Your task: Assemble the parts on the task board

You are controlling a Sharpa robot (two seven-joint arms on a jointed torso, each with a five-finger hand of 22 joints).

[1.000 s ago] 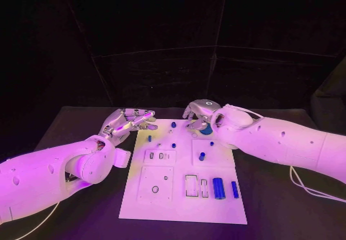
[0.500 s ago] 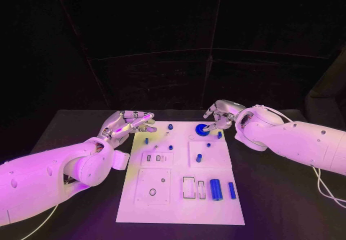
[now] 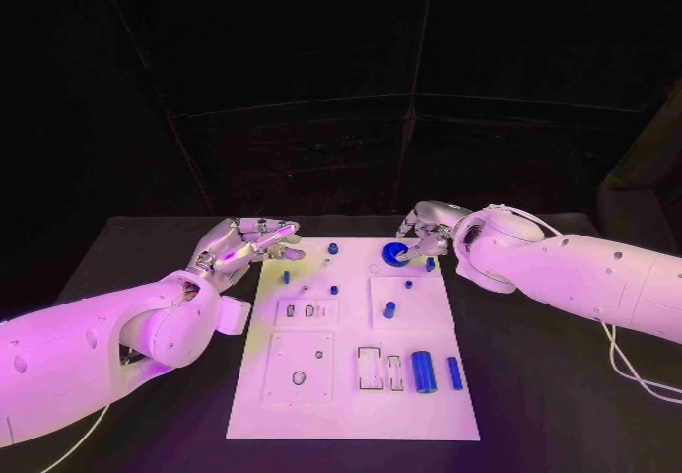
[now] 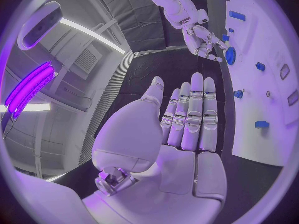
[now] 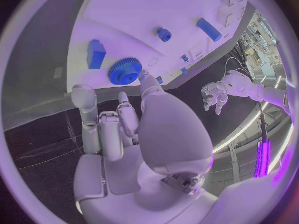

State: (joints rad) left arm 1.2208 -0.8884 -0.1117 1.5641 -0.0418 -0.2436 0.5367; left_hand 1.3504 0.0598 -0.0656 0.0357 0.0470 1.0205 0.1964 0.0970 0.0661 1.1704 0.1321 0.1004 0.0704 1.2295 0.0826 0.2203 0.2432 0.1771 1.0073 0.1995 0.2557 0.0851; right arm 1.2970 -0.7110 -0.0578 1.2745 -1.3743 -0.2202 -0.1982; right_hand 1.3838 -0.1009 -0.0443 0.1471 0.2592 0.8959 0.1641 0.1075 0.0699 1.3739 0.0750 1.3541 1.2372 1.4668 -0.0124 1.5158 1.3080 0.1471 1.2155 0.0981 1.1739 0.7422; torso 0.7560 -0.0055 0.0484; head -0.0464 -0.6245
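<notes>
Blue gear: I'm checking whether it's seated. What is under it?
The blue gear lies flat on the white task board. Whatever is directly beneath it is covered.

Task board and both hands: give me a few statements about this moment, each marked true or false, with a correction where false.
1. The left hand holds nothing, its fingers straight and side by side. True.
2. The blue gear sits on the task board near its far edge. True.
3. The right hand is lifting the gear off the board. False: the gear lies on the board and the right hand is beside it, holding nothing.
4. A large blue cylinder lies on the board's near right part. True.
5. The left hand rests on the middle of the board. False: it is off the board, by its far left corner.
</notes>
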